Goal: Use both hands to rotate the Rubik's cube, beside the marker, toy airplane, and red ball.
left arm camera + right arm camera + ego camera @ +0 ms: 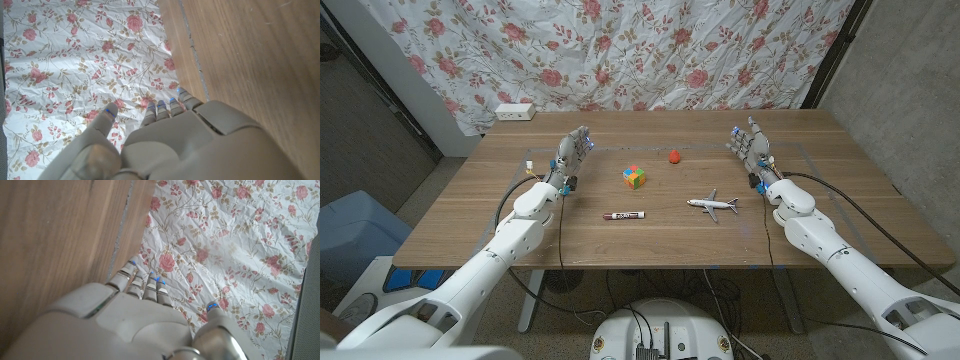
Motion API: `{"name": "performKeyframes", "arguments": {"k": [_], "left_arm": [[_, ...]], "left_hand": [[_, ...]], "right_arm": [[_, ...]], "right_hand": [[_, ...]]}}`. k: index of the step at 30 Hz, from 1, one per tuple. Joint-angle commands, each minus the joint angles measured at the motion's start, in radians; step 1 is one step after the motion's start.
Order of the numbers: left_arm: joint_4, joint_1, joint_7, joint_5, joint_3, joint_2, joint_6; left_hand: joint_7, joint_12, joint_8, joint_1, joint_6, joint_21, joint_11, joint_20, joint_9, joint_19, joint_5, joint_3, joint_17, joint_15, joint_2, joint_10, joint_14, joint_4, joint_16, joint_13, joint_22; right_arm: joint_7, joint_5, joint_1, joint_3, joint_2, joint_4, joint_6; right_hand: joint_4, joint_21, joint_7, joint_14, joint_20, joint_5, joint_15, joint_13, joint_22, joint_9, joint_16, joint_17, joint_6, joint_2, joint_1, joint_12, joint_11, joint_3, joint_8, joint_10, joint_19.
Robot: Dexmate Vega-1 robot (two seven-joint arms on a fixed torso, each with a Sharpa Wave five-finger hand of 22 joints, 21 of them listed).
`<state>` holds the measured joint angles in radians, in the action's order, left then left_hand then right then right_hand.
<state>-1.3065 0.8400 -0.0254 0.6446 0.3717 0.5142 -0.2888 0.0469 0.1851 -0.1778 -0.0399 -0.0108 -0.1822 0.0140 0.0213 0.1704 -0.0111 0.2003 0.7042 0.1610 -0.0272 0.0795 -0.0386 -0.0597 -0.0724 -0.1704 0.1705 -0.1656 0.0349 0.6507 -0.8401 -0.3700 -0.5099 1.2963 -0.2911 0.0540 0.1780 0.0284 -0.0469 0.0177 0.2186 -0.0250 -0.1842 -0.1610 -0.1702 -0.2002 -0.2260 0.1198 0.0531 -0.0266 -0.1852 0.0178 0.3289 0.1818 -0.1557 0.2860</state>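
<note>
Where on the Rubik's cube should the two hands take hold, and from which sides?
On its two opposite side faces: the Rubik's cube sits square on the table between the left hand and right hand, both open. Each can likely close in from its own side, fingers on flat faces.

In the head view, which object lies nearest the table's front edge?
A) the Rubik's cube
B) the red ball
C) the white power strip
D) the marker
D: the marker lies closest to the front edge, in front of the Rubik's cube and red ball.
</note>
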Motion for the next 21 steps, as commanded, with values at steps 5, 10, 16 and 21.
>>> {"name": "performKeyframes", "arguments": {"k": [5,10,16,21], "left_arm": [[-0.083,-0.025,0.007,-0.129,0.038,0.106,0.057],[-0.085,-0.033,-0.011,-0.149,0.045,0.124,0.055],[-0.083,-0.052,-0.048,-0.185,0.063,0.149,0.046],[-0.074,-0.060,-0.070,-0.201,0.071,0.155,0.025]], "left_hand": [[-0.008,0.009,-0.006,-0.027,-0.004,-0.002,-0.022,0.020,0.002,0.001,-0.004,0.007,0.005,0.013,0.044,0.007,-0.013,0.046,-0.004,0.005,0.000],[-0.014,0.011,-0.010,-0.040,-0.013,-0.002,-0.025,0.022,0.002,0.001,-0.008,0.010,0.004,0.020,0.039,0.014,-0.012,0.069,-0.004,0.005,0.000],[-0.027,0.014,-0.019,-0.075,-0.035,-0.002,-0.039,0.030,0.002,-0.001,-0.015,0.017,0.005,0.034,0.025,0.036,-0.007,0.132,-0.006,0.005,0.000],[-0.053,0.018,-0.030,-0.123,-0.074,-0.003,-0.067,0.041,0.003,-0.008,-0.022,0.023,0.005,0.058,0.015,0.070,0.013,0.210,-0.010,0.005,0.000]], "right_arm": [[0.010,0.005,0.008,0.001,0.007,-0.020,-0.011],[0.011,0.007,0.008,0.001,0.013,-0.027,-0.014],[0.008,0.007,0.008,0.001,0.014,-0.028,-0.016],[0.012,0.009,0.010,0.001,0.019,-0.036,-0.022]], "right_hand": [[0.001,0.006,0.000,-0.008,0.002,0.007,-0.003,-0.001,-0.005,-0.004,-0.007,-0.003,0.010,0.006,0.000,-0.004,0.003,0.007,0.005,-0.007,0.008],[0.001,0.006,0.000,-0.008,0.002,0.007,-0.003,-0.001,-0.005,-0.004,-0.007,-0.003,0.011,0.006,0.000,-0.004,0.002,0.007,0.005,-0.007,0.008],[0.001,0.006,0.000,-0.008,0.002,0.007,-0.004,-0.001,-0.005,-0.004,-0.007,-0.002,0.012,0.006,0.000,-0.004,0.002,0.007,0.005,-0.008,0.008],[0.002,0.006,0.000,-0.008,0.001,0.007,-0.004,-0.001,-0.005,-0.004,-0.008,-0.002,0.012,0.006,0.000,-0.004,0.001,0.006,0.005,-0.008,0.007]]}}
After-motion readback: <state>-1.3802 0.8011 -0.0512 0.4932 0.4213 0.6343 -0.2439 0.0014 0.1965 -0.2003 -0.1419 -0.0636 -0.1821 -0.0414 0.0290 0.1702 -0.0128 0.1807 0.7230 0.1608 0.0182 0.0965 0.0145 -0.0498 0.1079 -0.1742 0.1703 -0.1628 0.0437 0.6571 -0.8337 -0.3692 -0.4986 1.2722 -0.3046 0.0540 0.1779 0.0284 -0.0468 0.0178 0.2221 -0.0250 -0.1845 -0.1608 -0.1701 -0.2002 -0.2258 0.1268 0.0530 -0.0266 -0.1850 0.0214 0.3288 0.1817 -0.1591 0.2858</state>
